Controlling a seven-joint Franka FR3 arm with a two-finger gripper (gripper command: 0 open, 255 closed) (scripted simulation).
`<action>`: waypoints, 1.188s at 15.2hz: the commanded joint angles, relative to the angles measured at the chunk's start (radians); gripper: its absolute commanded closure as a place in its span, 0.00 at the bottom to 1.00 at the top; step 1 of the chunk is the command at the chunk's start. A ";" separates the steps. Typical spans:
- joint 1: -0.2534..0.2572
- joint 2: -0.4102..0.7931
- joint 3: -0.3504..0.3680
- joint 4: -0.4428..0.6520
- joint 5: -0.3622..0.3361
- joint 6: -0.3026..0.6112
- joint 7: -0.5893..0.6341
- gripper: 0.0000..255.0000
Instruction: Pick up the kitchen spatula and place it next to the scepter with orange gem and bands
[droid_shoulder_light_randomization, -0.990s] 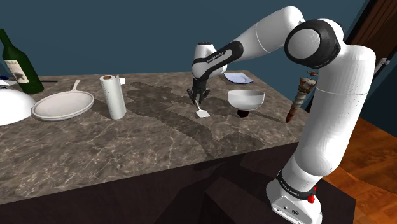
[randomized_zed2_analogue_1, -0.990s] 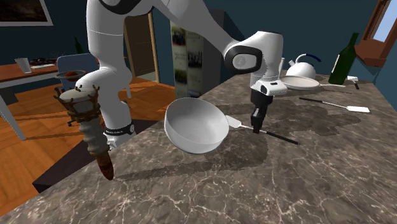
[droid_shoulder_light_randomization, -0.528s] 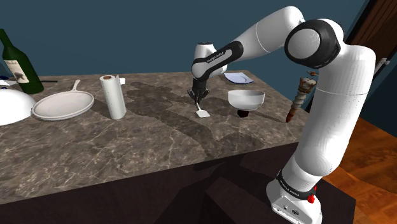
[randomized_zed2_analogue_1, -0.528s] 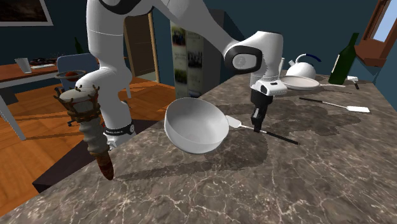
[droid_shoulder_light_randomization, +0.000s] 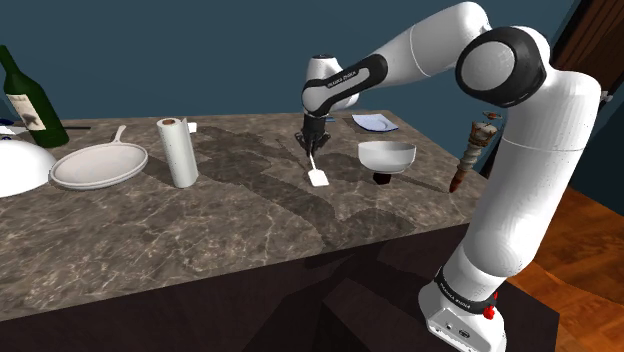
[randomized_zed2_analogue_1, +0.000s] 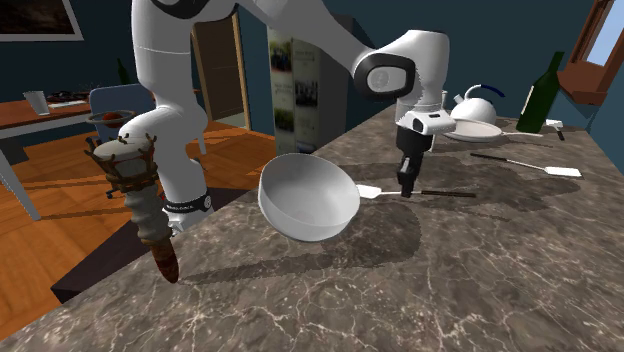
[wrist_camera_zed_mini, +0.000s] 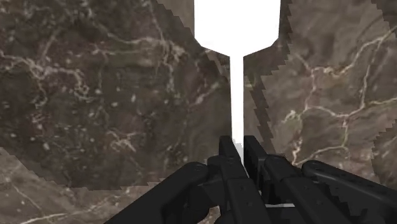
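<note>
— What's it got hold of?

— The spatula (wrist_camera_zed_mini: 236, 95). The gripper (wrist_camera_zed_mini: 238, 149) has its two black fingers pinched onto the thin white shaft, a little behind the flat blade. It hangs just over the counter (droid_shoulder_light_randomization: 200, 220); the shadow sits off to one side of the shaft, so I'd say it's clear of the stone.

— Looks like nothing to carry.

— Light, I'd guess, and stiff; the shaft runs dead straight out from the fingers, no sag. But it's a narrow, smooth thing for two flat pads. My worry is that it swivels in the pinch, not that it drops.

— Why swivel?

— From the far side of the counter you see the long dark handle sticking out one way and the blade the other. The hold is nearer the blade, so the handle end may want to dip on a quick swing.

— Where's it bound?

— The scepter (droid_shoulder_light_randomization: 465, 160), leaning at the counter's edge by the stand, well apart from here, with the white bowl (droid_shoulder_light_randomization: 387, 155) between.

— So carry it slowly and level?

— That, and high enough to pass the bowl's rim.
</note>
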 joint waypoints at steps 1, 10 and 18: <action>0.000 -0.013 0.000 0.011 0.001 -0.024 -0.001 1.00; 0.000 -0.059 0.001 0.075 0.004 -0.135 -0.005 1.00; 0.000 -0.087 0.001 0.148 0.006 -0.236 -0.008 1.00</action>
